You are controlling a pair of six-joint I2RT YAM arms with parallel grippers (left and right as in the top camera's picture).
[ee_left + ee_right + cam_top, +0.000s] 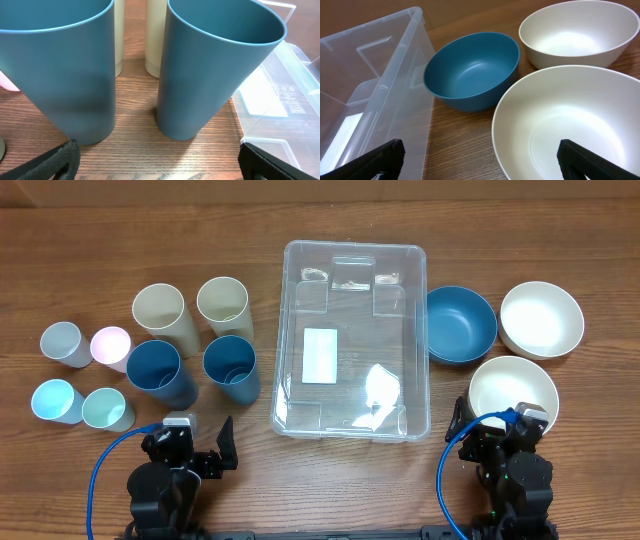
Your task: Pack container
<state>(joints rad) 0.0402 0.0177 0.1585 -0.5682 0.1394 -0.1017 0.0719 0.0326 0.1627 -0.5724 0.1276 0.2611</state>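
I see the container (340, 408) in the middle of the overhead frame, on the wooden table (100, 240), with a white label (320, 355) on its bottom. At the lower left my left gripper (162, 167) has its jaws wide apart, and two dark blue cups (215, 75) stand just before it. At the lower right my right gripper (480, 162) is also spread wide, just before a cream bowl (570, 130) near the blue bowl (472, 70).
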